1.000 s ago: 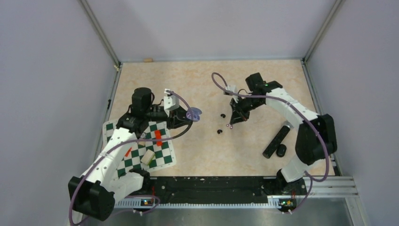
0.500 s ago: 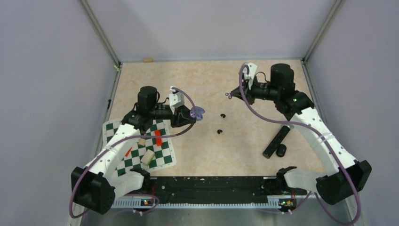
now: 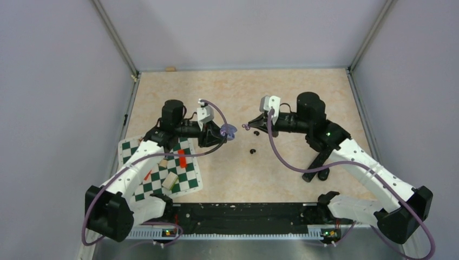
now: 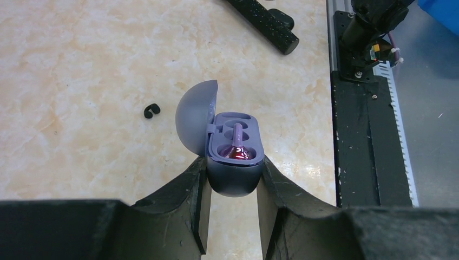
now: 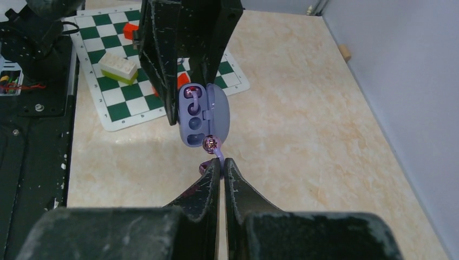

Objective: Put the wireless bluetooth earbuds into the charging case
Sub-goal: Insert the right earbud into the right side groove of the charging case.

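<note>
The left gripper [image 4: 231,165] clamps the charging case [image 4: 233,183], lid open, above the middle of the tabletop [image 3: 233,179], presenting its empty socket to the right gripper [image 5: 221,162], which pinches one earbud [image 5: 210,144] just beside the case rim; the second earbud [image 4: 237,151] sits seated inside.

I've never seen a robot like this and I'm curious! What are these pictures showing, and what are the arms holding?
It is a robot with two arms bolted to a table. One picture looks down from above. The other two come from small cameras on each wrist. The left hand grips a little lavender charging case with its lid open, and one earbud already sits inside. The right hand pinches the second earbud close to the case's empty slot. On the table lie a green checkered mat with a toy block, a long black cylinder and a small black bit.
</note>
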Motion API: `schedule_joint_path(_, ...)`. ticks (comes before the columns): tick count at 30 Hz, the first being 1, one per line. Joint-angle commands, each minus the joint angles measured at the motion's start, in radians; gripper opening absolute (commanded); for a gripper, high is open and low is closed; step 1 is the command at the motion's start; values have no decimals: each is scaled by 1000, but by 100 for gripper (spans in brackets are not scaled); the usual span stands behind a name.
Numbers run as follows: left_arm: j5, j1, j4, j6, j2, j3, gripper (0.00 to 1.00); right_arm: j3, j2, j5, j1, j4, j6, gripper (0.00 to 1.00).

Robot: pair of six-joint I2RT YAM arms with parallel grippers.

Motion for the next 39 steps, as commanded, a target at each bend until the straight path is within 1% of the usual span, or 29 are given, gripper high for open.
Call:
schedule_joint_path(1,40,-6,62,-36,15,-6,1,-21,13,5,42,89,3,0)
schedule_joint_path(6,43,-12,69,-42,27,-11,0,-50,41,7,80,129,17,0)
schedule_joint_path(14,41,-14,73,-36,22,-24,0,-58,93,56,131,137,-2,0)
schedule_joint_path(39,64,-18,84,-29,-8,-50,0,-67,156,104,167,132,-32,0)
